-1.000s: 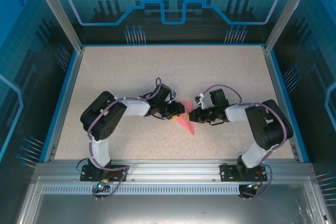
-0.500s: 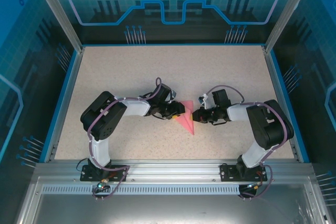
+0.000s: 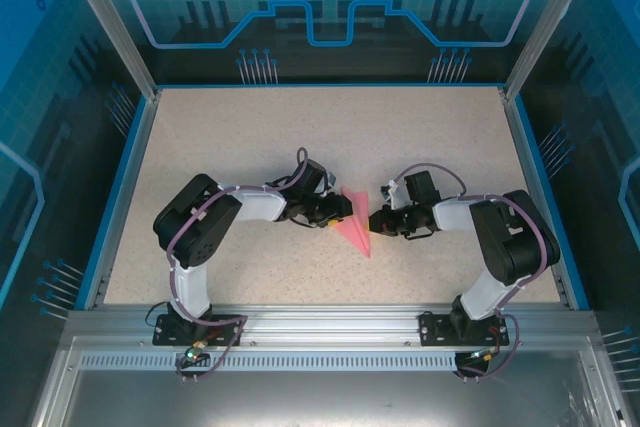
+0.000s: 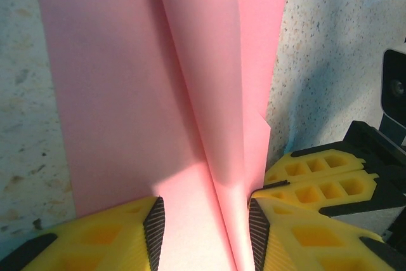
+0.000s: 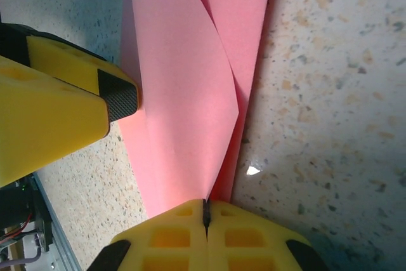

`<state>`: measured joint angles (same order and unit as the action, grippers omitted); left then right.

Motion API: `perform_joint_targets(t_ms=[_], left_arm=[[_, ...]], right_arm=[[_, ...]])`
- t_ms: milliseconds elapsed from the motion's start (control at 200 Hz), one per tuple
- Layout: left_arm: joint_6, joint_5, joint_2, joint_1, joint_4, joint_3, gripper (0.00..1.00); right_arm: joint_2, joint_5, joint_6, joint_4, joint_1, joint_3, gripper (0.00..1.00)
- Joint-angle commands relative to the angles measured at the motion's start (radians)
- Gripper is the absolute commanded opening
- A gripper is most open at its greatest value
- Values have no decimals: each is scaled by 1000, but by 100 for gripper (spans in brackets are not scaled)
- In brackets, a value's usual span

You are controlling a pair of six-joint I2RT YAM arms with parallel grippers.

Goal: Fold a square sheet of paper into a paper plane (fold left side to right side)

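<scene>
Tip toward the arm bases, the square sheet of paper [image 3: 356,232] is laid on the table [image 3: 250,137] as a wedge, long axis running away. It is straddled by the part-open left gripper [image 4: 203,226]. Its raised flap is pinched by the closed right gripper [image 5: 205,211] opposite.

The right pincer [image 3: 376,219] has drawn back rightward, from over the paper [image 3: 357,235] to its right edge, widening the gap to the left pincer [image 3: 345,210].
</scene>
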<state>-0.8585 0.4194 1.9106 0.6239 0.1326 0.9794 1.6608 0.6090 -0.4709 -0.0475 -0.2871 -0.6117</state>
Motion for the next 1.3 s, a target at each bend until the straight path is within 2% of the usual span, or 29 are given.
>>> perform_joint_targets(t_ms=[0,275,505,640,805,1060,1296], left_arm=[[23,3,13,13,-45,15,43],[31,9,-5,13,-45,13,44],[64,-1,-80,12,-91,34,46],[70,19,-102,15,-98,56,37],[70,77,-50,38,-96,118,24],[67,84,62,46,-108,204,23],[71,39,106,46,-136,222,23]], right_arm=[[3,-14,21,44,17,-12,5],[28,-27,30,77,17,-25,5],[37,-51,28,120,15,-27,5],[44,-58,28,132,15,-28,5],[51,-63,28,138,13,-30,5],[47,-74,35,153,6,-34,5],[47,-80,38,160,1,-36,5]])
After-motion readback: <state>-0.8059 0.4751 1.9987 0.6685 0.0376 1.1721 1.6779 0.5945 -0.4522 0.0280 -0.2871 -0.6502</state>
